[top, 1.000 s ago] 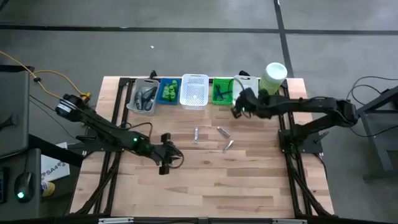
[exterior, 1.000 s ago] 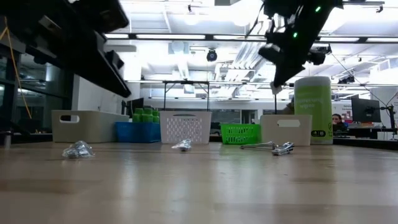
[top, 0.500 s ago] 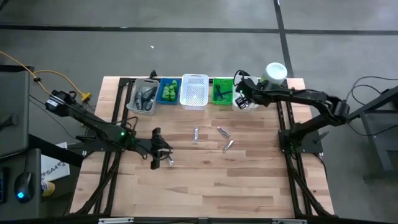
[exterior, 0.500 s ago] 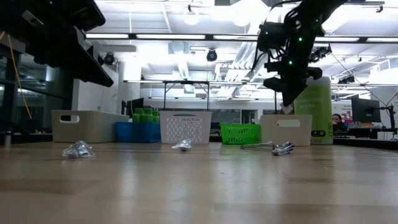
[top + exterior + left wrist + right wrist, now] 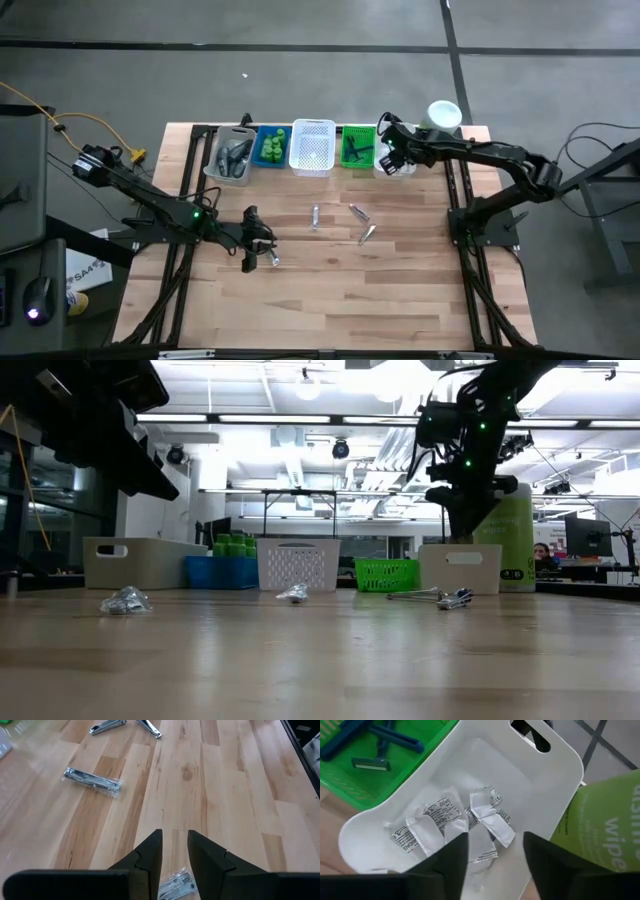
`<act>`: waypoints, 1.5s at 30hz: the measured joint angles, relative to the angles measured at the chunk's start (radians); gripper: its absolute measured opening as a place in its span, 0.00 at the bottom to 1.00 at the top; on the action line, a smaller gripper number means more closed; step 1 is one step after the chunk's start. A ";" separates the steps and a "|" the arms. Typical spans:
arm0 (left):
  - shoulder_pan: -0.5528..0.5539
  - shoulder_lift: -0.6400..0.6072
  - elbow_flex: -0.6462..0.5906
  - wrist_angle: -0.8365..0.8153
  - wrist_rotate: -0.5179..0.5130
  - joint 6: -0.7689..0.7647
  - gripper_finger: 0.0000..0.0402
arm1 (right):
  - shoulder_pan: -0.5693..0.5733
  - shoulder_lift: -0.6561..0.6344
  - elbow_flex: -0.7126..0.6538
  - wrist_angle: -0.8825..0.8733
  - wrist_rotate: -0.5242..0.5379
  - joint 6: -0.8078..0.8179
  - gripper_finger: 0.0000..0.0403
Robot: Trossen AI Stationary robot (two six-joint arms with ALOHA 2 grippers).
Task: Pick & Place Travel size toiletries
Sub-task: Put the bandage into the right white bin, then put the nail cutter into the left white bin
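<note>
Toiletries lie in two places: loose silvery pieces on the table (image 5: 330,290) and sorted ones in the row of baskets along its far edge. Farthest left, a wrapped silvery piece (image 5: 176,884) lies on the wood just under the left gripper (image 5: 174,851), its long axis slanting across the boards. The left arm stretches low from the table's left side, its gripper released, fingers parted, holding nothing. Toward the middle, a wrapped clipper (image 5: 93,778) lies lengthwise at a slant, and two more silvery clippers (image 5: 360,223) lie beyond it, angled toward each other.

Along the back, the grey basket (image 5: 229,156) holds dark pieces, the blue basket (image 5: 270,146) green bottles, the white mesh basket (image 5: 312,147) cannot be read, and the green basket (image 5: 355,775) holds blue razors lying flat, crossed over one another.

At the right, the right arm reaches in from the table's right edge, its right gripper (image 5: 492,852) pointing down over the white bin (image 5: 555,775); fingers spread, nothing gripped. White sachets (image 5: 450,820) lie jumbled flat inside. A green wipes canister (image 5: 607,825) stands just beside it.
</note>
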 joint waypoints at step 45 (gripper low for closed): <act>0.000 0.002 0.000 -0.023 0.024 -0.026 0.23 | 0.038 -0.254 0.001 -0.057 -0.531 -0.205 0.56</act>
